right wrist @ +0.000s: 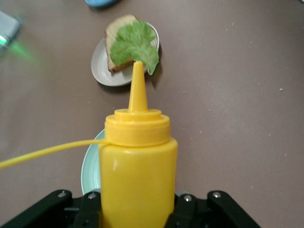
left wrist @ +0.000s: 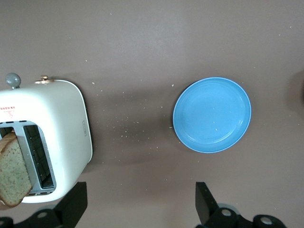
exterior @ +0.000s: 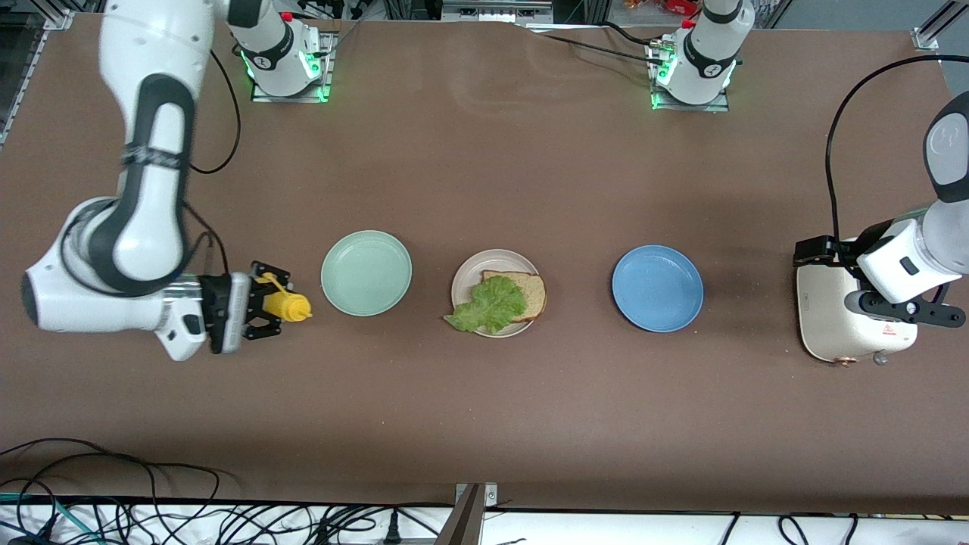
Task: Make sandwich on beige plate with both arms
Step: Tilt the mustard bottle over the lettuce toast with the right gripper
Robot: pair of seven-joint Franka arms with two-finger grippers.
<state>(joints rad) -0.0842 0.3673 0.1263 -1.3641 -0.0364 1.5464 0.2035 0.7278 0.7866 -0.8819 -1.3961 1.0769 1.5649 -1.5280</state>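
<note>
Right wrist view shows the right gripper (right wrist: 137, 209) clenched on a yellow squeeze bottle (right wrist: 137, 166), fingers on either side of the bottle's body. The bottle lies along the gripper's own line, nozzle leading, and that nozzle points straight at the beige plate (right wrist: 102, 66). A mint green plate (exterior: 366, 272) sits between bottle and target, with its rim just beneath the bottle.

On the beige plate rests one bread slice (exterior: 524, 291) with a lettuce leaf (exterior: 490, 304) on top of it; the leaf overhangs the plate's rim on the edge nearer the front camera. No top slice is on it yet, so the sandwich is judged part-built.

Front view places the right gripper at the right arm's end of the table, well above the surface, just beside the mint green plate. The long axis of the bottle runs along the row of plates, so the coming move appears to be a straight carry over the mint green plate to the lettuce. Of the two arms, the right is the nearer to the target.

Left gripper (left wrist: 137, 204) hangs released, fingers wide apart, over the table beside a white toaster (left wrist: 52, 142) at the left arm's end. A second bread slice (left wrist: 12, 171) stands up out of a toaster slot. A blue plate (exterior: 657, 288) lies between toaster and beige plate.

Bare table surrounds all three plates; room for travel is ample.
</note>
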